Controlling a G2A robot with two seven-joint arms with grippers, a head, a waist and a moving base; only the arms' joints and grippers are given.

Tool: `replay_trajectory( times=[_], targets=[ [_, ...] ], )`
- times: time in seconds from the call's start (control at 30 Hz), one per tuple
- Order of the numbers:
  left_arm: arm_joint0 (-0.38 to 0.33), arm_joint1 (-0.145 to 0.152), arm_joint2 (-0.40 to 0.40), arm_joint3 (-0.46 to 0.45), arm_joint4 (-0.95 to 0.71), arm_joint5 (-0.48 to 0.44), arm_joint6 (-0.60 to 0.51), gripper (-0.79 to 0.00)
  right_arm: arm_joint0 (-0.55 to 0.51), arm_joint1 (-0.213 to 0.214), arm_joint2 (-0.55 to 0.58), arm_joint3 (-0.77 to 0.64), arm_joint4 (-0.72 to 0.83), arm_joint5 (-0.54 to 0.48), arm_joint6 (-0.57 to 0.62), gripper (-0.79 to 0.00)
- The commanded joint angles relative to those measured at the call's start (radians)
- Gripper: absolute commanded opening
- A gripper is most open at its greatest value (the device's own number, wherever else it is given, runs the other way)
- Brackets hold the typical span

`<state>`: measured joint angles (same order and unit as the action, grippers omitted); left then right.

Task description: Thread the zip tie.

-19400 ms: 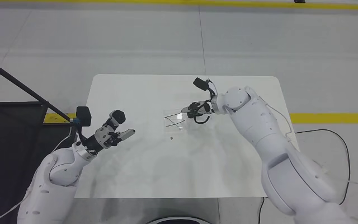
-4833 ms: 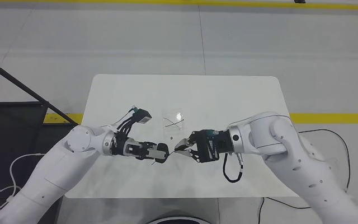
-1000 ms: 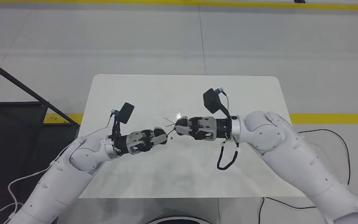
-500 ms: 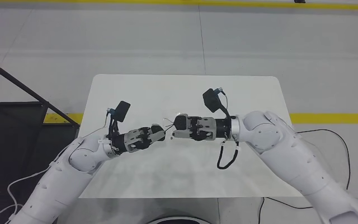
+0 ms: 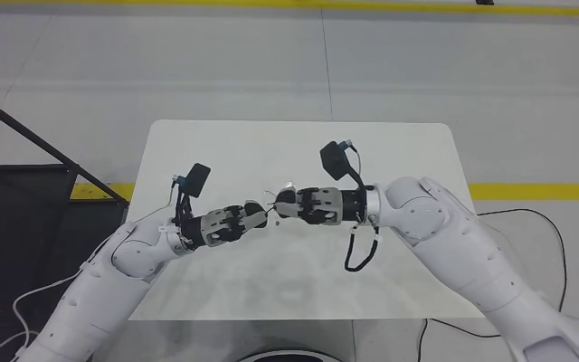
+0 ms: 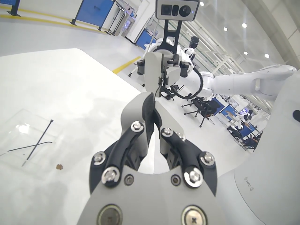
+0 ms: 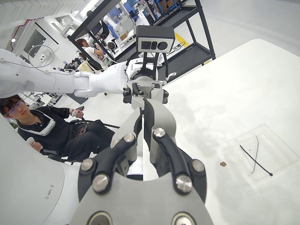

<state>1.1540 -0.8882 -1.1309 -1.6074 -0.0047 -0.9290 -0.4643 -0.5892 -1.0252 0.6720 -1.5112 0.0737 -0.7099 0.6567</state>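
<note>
You have the zip tie [image 6: 155, 91] in the air over the middle of the table [image 5: 389, 262], a shade nearer its left edge than its right, strung between the two tools. Your left gripper [image 6: 152, 105] is pinched down on one end, the pads all but meeting on the strap. Your right gripper [image 5: 281, 207] faces it nose to nose, fingers drawn in to a sliver of a gap. It looks to be nipping the other end, though which end is the head is too small to tell. Treat the tie as almost weightless, thin, smooth and springy: it will likely bow under a slight push and may roll or slip between the pads. Hold the tail close to its tip so the free length stays short and stiff. Take the head by its sides so the slot stays open. The fingertips are nearly touching, so you have very little room between them for alignment. Open table lies toward the near edge and both side edges. Just toward the far edge, a clear sheet [image 6: 28, 118] carries two loose ties [image 6: 38, 139] lying crossed, with a brown speck [image 6: 59, 166] beside it, so stay lifted there.
</note>
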Motion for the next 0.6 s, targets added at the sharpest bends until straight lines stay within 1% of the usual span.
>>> replay_trajectory(
  times=[0.0,0.2,0.27,0.3,0.33,0.4,0.47,0.57],
  targets=[
    [0.001,-0.001,-0.002,0.001,0.001,0.002,-0.001,-0.785,0.0,-0.004,0.003,0.002,-0.001,0.004,-0.002,-0.785],
    [0.003,-0.003,-0.005,0.001,0.001,0.001,-0.013,-0.776,-0.006,-0.012,0.017,-0.002,-0.022,0.016,-0.008,-0.785],
    [0.002,-0.004,-0.005,0.002,0.0,0.002,-0.019,-0.542,-0.007,-0.014,0.024,-0.006,-0.028,0.02,-0.007,-0.785],
    [0.002,-0.005,-0.005,0.002,-0.001,0.002,-0.02,-0.462,-0.007,-0.015,0.028,-0.007,-0.03,0.022,-0.006,-0.785],
    [0.001,-0.005,-0.005,0.003,0.0,0.004,-0.023,-0.403,-0.007,-0.016,0.032,-0.009,-0.032,0.025,-0.004,-0.785],
    [0.001,-0.006,-0.007,0.002,-0.002,0.006,-0.025,-0.231,-0.007,-0.016,0.042,-0.013,-0.036,0.024,0.004,-0.785],
    [0.001,-0.006,-0.011,0.002,-0.005,0.005,-0.026,-0.169,-0.009,-0.015,0.052,-0.017,-0.039,0.02,0.015,-0.785],
    [0.004,-0.005,-0.023,0.002,-0.013,-0.002,-0.028,-0.132,-0.009,-0.014,0.064,-0.02,-0.046,0.012,0.047,-0.785]
  ],
)
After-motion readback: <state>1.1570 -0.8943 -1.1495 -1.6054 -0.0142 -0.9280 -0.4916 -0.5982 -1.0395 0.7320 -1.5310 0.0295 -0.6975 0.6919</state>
